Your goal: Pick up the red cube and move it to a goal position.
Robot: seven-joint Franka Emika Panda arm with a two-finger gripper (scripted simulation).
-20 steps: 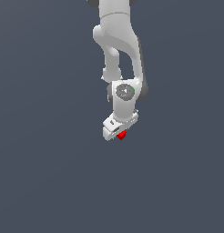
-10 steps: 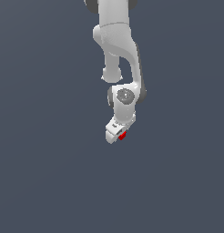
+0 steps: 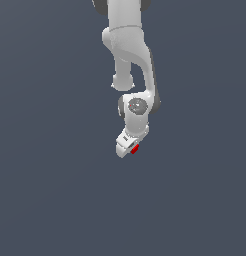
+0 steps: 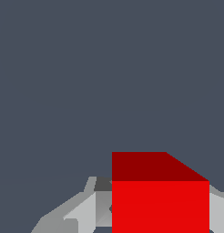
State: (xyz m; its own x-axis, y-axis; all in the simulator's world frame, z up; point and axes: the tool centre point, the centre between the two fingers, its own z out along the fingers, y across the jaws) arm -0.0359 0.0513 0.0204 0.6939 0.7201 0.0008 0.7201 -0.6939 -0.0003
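Here is the white, jointed Franka arm (image 3: 126, 60), reaching down from the top of the exterior view against a flat slate-grey background (image 3: 50, 175). At its low end sits the white two-fingered gripper (image 3: 131, 148), tilted a little toward the exterior view's left. Tucked right at its tip is the small, plain, bright red cube (image 3: 135, 148) — only a sliver of red shows there, peeking out on the side facing the exterior view's right, and far smaller than the white hand above it.

Over to the wrist view, and the red cube (image 4: 160, 200) fills a good share of the picture. Its near face is a flat, saturated red, perfectly uniform, no mark or texture on it; the face above it reads as a darker, deeper red, slanting off at one corner. Edges are crisp and straight. Pale grey and white pieces of the gripper (image 4: 132, 214) show on both sides of the cube, one finger (image 4: 73, 214) coming up against one red side and a smaller bit of the other finger (image 4: 218, 205) at the opposite side.

So the fingers sit drawn in close, pressed to either side of the cube — the cube is in their hold, at the fingertips. Nothing but the even grey shows around or beyond the cube; whether it is clear of any surface, I cannot tell.
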